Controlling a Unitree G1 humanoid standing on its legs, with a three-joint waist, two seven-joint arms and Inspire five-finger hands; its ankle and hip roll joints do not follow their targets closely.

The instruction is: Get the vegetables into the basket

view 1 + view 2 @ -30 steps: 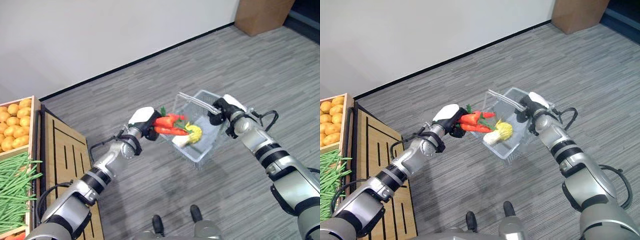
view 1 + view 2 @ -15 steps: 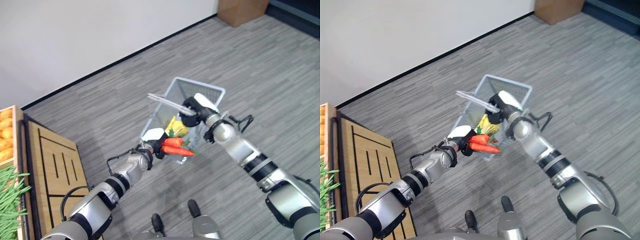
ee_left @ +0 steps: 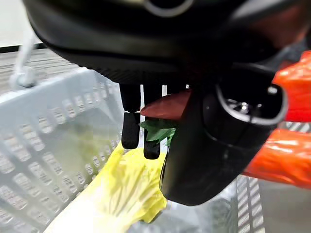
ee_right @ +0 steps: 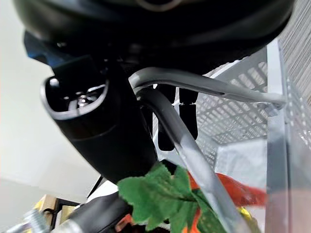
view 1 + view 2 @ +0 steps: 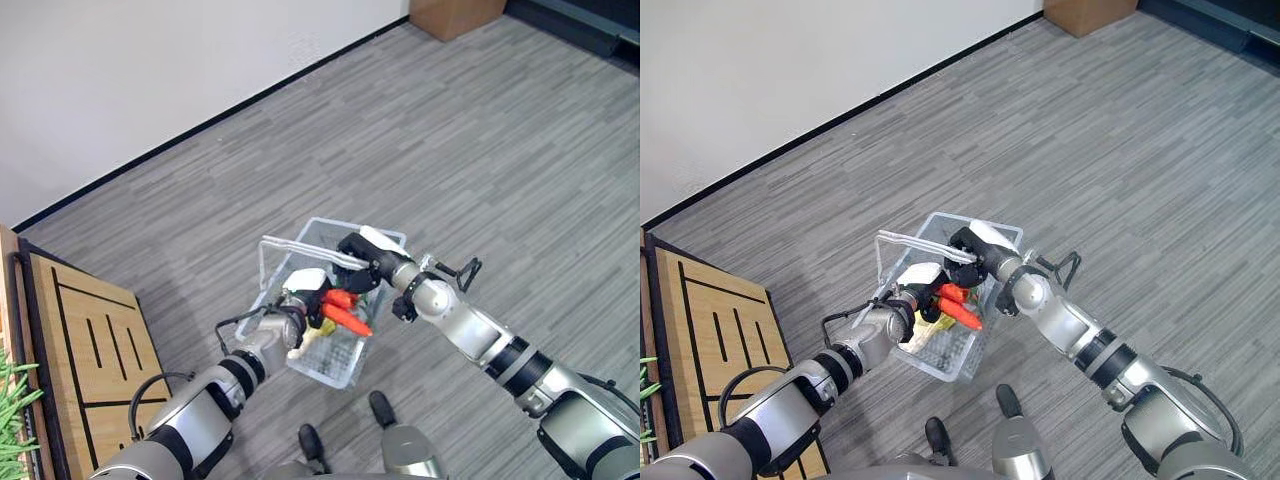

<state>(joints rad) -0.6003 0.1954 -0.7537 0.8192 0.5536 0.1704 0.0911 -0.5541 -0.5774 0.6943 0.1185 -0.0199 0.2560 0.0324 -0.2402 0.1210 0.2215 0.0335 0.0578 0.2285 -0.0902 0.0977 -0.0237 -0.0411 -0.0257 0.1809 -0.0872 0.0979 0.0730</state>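
A: Two hands meet over one basket (image 5: pixel 330 330) in the left eye view. The right hand (image 5: pixel 362 262) is wrapped round the basket's handle (image 5: pixel 300 248) and carries it above the floor (image 5: pixel 480 150). The left hand (image 5: pixel 302 298) sits just under that handle, clamped on the carrots (image 5: pixel 342 310), which poke out from its fingers over the basket's open top.

B: And the right eye view?

A: Much the same. Something yellow, a cabbage (image 5: pixel 928 322) I think, lies in the basket right below the left hand.

B: Does the left wrist view confirm the grip?

A: Yes. The thumb and fingers (image 3: pixel 132 127) are curled on the orange carrots and their green leaves (image 3: pixel 156 130), with the yellow cabbage in the basket just past the fingertips.

B: The right wrist view?

A: The fingers are closed about the grey handle bars, with green carrot leaves just beneath.

B: So how far along?

A: I'd judge it nearly done: one vegetable is in, and the carrots, not yet let go, only need dropping inside.
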